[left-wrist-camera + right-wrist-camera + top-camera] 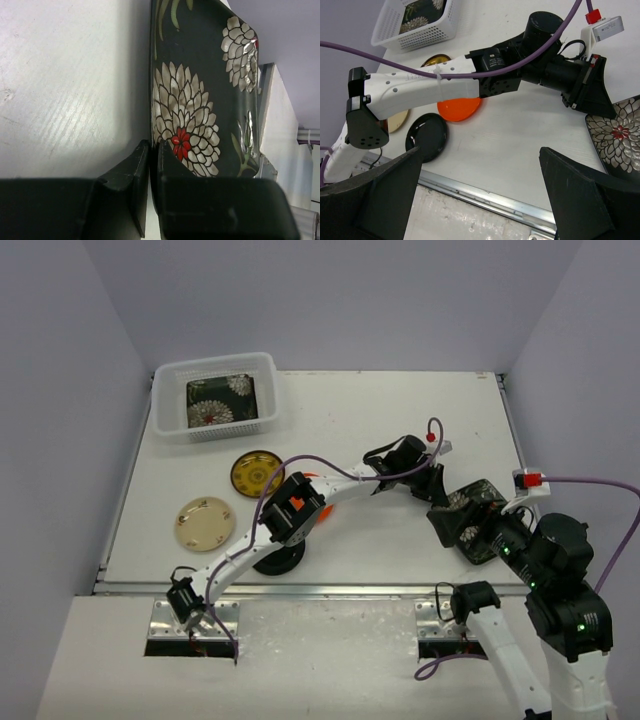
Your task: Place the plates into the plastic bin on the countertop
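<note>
Left tool [151, 150] clenched on edge of flowered black plate [200, 90]; right tool [480, 155] spread wide.

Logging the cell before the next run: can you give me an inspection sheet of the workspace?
Surface: white table, metal rail along near edge.
Job's things: bin holds one flowered plate; second flowered plate at right; yellow plate, cream plate, orange plate and black plate loose on table.
Clutter: nothing seen.
Pincers: left pincer shut on second flowered plate's rim; right pincer open, empty.
Cables: purple cable along left arm; another at right arm.
Surroundings: plain walls.
</note>
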Tool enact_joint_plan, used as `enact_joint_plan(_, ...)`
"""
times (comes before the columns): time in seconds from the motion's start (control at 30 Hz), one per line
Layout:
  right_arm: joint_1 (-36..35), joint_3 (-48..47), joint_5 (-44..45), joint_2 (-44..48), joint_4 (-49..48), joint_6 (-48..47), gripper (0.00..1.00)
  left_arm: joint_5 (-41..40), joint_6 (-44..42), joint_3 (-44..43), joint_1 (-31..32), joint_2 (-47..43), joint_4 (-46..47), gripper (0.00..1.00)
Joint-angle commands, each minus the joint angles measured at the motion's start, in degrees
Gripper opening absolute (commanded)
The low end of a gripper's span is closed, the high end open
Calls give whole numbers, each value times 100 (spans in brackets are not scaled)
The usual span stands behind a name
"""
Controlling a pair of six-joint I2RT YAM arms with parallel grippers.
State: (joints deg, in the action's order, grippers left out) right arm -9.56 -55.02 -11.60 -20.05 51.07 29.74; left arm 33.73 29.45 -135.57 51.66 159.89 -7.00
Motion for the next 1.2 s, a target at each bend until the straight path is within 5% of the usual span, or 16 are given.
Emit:
enact_joint_plan(0.0,-11,31,26,34,-215,-47,99,58,-146,576,13,-75,-261,0)
enact_joint_plan(0.33,-11,124,185,-87,-393,-60,99,-425,484,2827,-663,-3150,1664,0)
enact_joint_plan(0.77,-11,347,222,-271,-710,-3,99,-257,1525,4155,-2292,-4744,2225,0)
enact_joint_plan(0.9,-11,428,170,-359,-837,23,99,-7,2019,4714,-3029,-5274,2693,0)
enact_joint_plan(1.17,-11,750,2,-670,-1281,3,99,-133,1993,5221,-5603,-6212,2063,0)
